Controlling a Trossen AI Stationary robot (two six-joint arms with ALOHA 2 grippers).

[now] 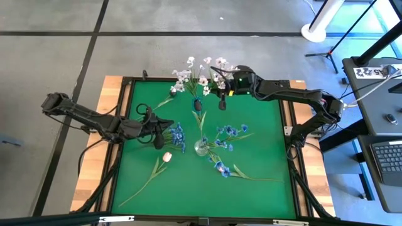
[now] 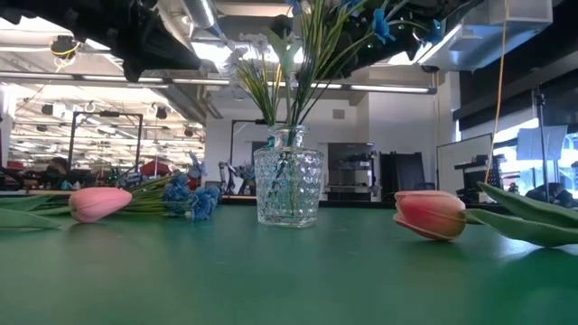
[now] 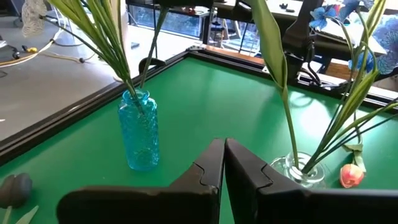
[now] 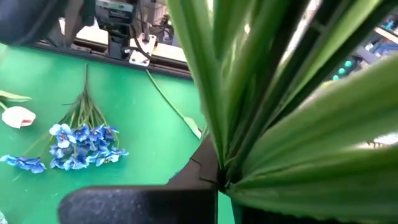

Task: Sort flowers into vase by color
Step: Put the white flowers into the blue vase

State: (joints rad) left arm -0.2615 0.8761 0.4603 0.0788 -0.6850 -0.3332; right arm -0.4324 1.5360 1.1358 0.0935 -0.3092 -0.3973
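A blue glass vase (image 1: 197, 104) (image 3: 140, 137) holds white blossom sprigs (image 1: 200, 72). A clear vase (image 1: 201, 147) (image 2: 287, 185) holds blue-blossom stems (image 1: 229, 133). A blue bunch (image 1: 178, 135) (image 4: 81, 148), two pink tulips (image 1: 166, 157) (image 2: 429, 214) and a blue sprig (image 1: 221, 168) lie flat on the mat. A dark bud (image 3: 15, 188) lies near the left arm. My left gripper (image 1: 163, 135) (image 3: 224, 152) hovers shut and empty beside the lying blue bunch. My right gripper (image 1: 221, 97) (image 4: 214, 180) is by the blue vase, shut on a leafy sprig. My right gripper pinches a bundle of green stems and long leaves (image 4: 249, 155) between its fingers; the leaves fan out past the fingertips and hide one finger. The sprig is off the mat, next to the blue vase. Its lower end is out of sight.
The green mat (image 1: 264, 150) has a raised dark frame (image 1: 286, 144) around it, with wooden table edges outside. Open mat lies to the right of the clear vase and along the near edge. The low view shows a tulip on either side of the clear vase.
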